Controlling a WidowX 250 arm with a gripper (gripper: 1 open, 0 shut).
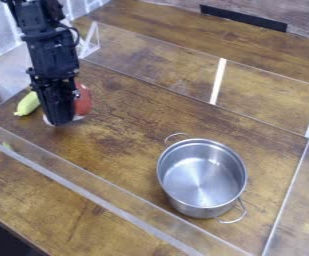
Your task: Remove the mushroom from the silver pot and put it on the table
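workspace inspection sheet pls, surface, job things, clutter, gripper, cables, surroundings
surface: dark brown wood-plank table, bordered by clear acrylic panels.
job's things: silver pot upright at lower right, empty inside; mushroom, red-brown cap, at the gripper's side at far left, well away from the pot. Whether it rests on the table cannot be told.
clutter: yellow-green corn-like toy lying on the table just left of the gripper.
grippers: single black gripper pointing steeply down, shut, apparently on the mushroom.
cables: a black one looping along the upper part of the arm.
surroundings: dark flat object beyond the far panel, too unclear to name.
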